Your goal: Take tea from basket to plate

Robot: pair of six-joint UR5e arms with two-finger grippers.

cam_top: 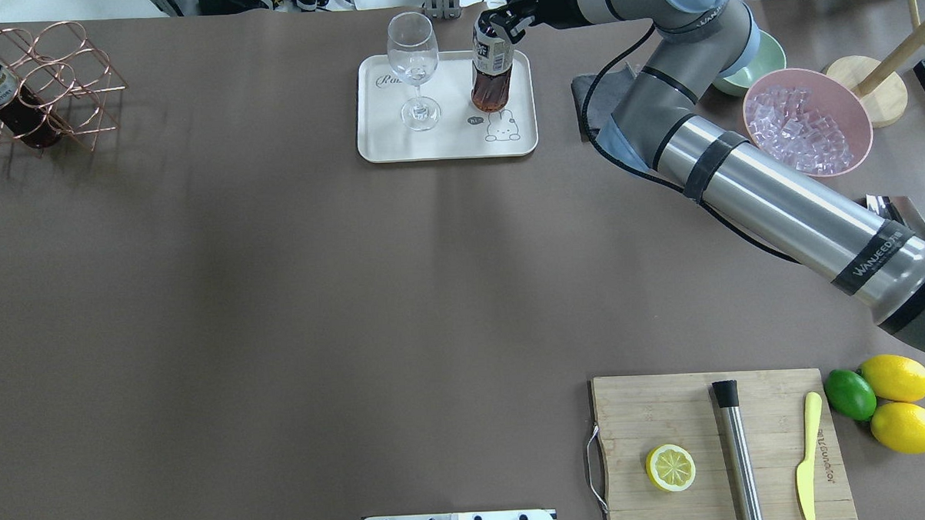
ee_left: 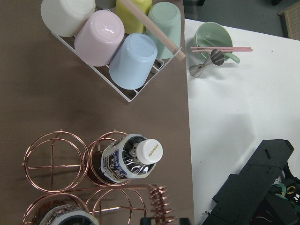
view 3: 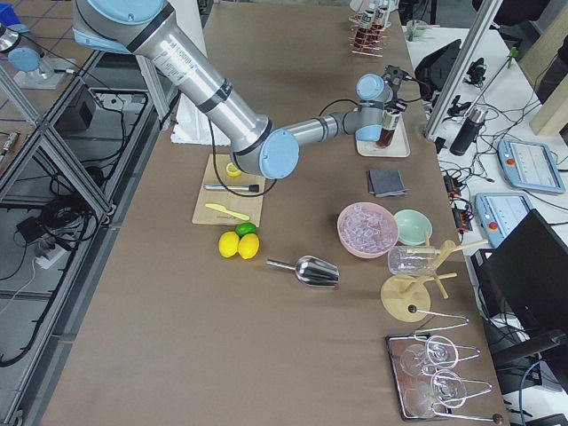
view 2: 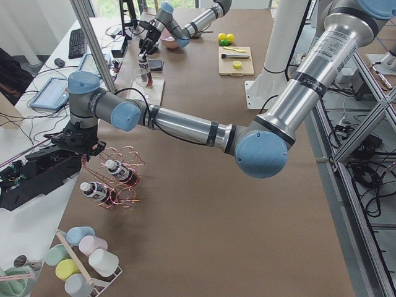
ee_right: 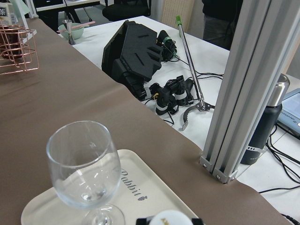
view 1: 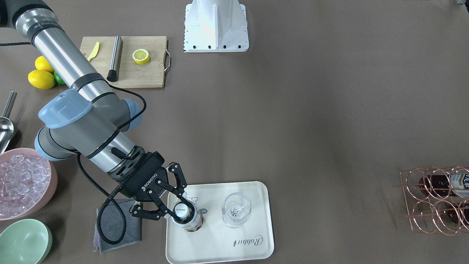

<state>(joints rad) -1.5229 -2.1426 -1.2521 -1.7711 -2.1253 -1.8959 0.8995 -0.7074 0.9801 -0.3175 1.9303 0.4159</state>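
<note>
The tea [view 1: 181,211], a small bottle of dark brown liquid with a white cap, stands upright on the cream plate [view 1: 220,242] near its bear drawing. My right gripper [view 1: 181,211] comes in from the side, shut on the bottle's neck. This also shows in the overhead view, tea [cam_top: 492,82], gripper [cam_top: 496,24], plate [cam_top: 443,141]. The copper wire basket [view 1: 436,198] stands far off and holds two more bottles [ee_left: 131,157]. My left gripper [view 2: 82,143] hangs above the basket [view 2: 117,179]; I cannot tell if it is open.
A clear stemmed glass [view 1: 236,209] stands on the plate beside the tea. A grey cloth [view 1: 121,223], a pink ice bowl [view 1: 22,183] and a green bowl [view 1: 23,242] lie near the right arm. A cutting board [view 1: 128,62] with half a lemon is farther off.
</note>
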